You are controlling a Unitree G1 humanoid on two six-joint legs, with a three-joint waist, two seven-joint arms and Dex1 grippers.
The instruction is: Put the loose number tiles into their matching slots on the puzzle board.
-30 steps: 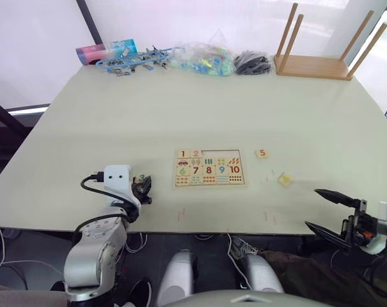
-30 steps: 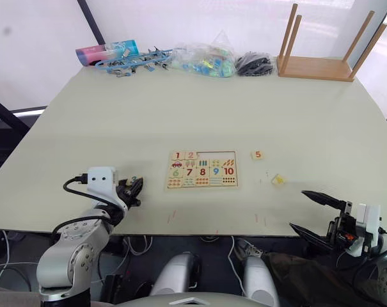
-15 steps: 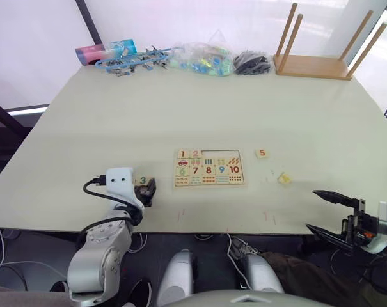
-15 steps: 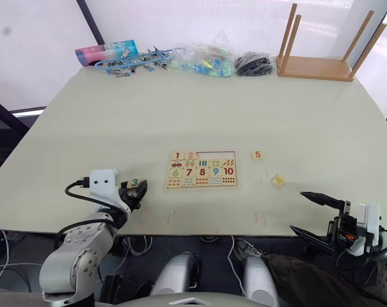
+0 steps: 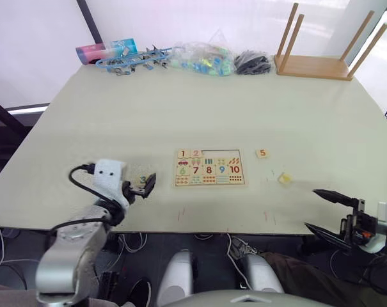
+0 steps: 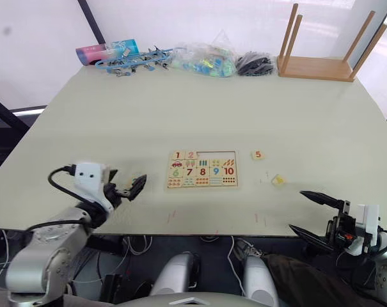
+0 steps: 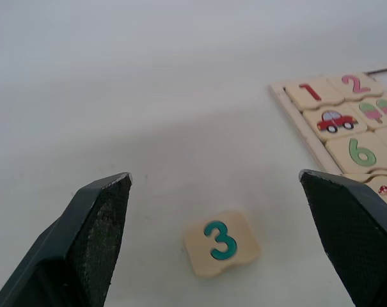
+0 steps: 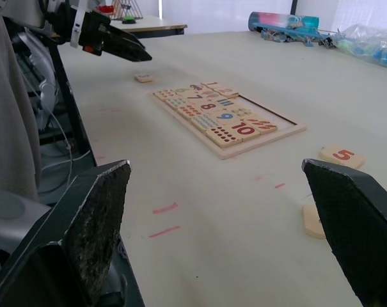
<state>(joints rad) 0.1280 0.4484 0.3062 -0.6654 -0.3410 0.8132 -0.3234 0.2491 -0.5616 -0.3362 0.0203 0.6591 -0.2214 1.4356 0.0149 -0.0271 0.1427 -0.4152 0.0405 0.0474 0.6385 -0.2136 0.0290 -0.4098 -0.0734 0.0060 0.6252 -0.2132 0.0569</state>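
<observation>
A: Left gripper (image 7: 215, 243) has let go; the square pale-wood green 3 tile (image 7: 221, 242) now lies on the surface between its spread fingers.

B: Right gripper (image 8: 228, 224)?

A: Fingers apart, the colourful light-wood puzzle board (image 8: 226, 118) ahead.

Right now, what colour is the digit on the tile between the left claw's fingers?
Green, a 3 on the tile, clearest in the left wrist view.

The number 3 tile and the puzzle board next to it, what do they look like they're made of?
The 3 tile looks like pale, unvarnished wood: matte cream face, rounded edges, with a glossy teal digit, probably painted or printed. The puzzle board seems to be the same light wood, matte, with a raised rim and coloured printed pictures.
</observation>
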